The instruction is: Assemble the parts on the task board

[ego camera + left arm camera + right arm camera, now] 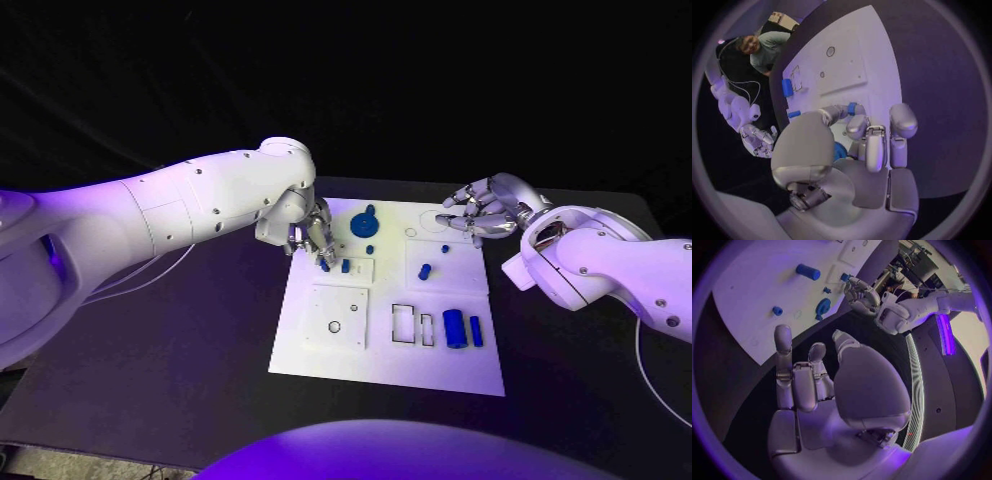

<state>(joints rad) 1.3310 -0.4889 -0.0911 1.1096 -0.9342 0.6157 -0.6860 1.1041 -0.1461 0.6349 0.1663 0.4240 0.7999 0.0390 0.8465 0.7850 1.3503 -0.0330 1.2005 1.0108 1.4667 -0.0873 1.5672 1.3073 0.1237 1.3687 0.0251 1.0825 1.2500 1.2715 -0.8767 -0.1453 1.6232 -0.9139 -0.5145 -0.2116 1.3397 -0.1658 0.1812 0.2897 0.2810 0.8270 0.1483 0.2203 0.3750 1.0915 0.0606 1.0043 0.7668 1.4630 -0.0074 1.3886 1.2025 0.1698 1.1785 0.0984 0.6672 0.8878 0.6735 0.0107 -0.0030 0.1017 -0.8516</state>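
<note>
Table (pixel 173 350) of black is seen under the white task board (pixel 361 360), on which blue parts are scattered: a disc (pixel 365 224), small pegs and two cylinders (pixel 463 328) by its near edge. The left hand (pixel 306 235) is lowered over the board's far left edge, a small blue part (pixel 852 108) pinched at its fingertips. The right hand (pixel 483 212) is held above the far right corner, fingers curled and nothing gripped.
</note>
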